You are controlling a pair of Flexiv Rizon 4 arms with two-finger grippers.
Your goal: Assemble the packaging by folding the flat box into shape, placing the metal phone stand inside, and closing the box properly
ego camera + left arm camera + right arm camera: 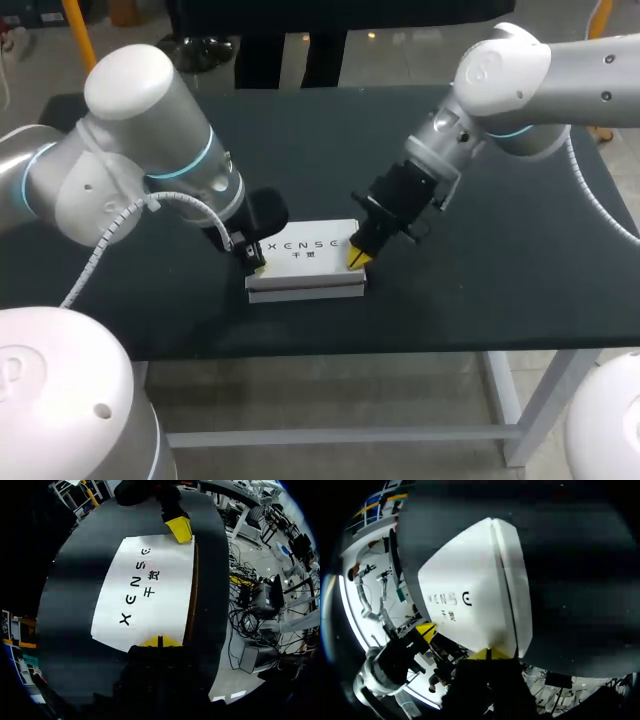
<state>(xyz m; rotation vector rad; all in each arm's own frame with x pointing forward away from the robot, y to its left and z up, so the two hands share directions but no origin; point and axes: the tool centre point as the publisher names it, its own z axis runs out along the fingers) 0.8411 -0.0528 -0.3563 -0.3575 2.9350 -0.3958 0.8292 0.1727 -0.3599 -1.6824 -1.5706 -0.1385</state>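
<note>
My left arm (150,150) looms nearest, and its left gripper (159,641), tips pressed together, rests on one end of the white box (145,590) lying lid-up on the table (500,270); the right gripper (490,653), tips likewise together, bears on the opposite end. This looks like the closing step, which next calls for even downward pressure to seat the front flap. The phone stand is nowhere visible, presumably inside, and whether the flap is tucked is unclear
</note>
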